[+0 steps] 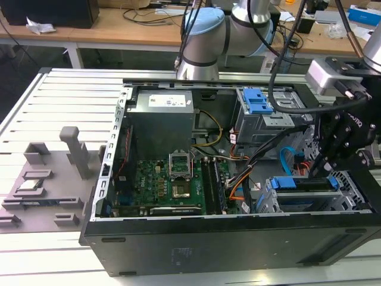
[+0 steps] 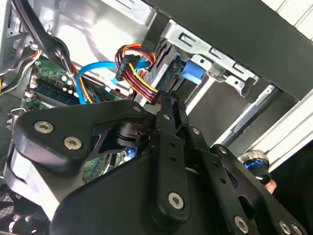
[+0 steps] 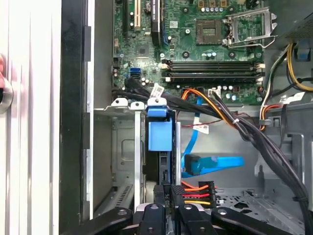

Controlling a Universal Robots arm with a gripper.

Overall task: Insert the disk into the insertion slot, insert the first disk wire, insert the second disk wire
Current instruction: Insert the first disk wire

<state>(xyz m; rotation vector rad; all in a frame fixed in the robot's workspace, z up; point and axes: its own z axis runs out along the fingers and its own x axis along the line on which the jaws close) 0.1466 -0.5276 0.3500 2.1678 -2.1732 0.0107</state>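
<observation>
No legible text; white label (image 1: 168, 100) on power supply (image 1: 161, 128), print unreadable

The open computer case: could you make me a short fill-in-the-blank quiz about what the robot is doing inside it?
1. The disk, in its ____ frame, sits in the insertion slot.
2. The fingers are shut on the first disk wire, with orange, ____ and yellow strands.
3. The motherboard is ____.
Missing words: blue, red, green.
</observation>
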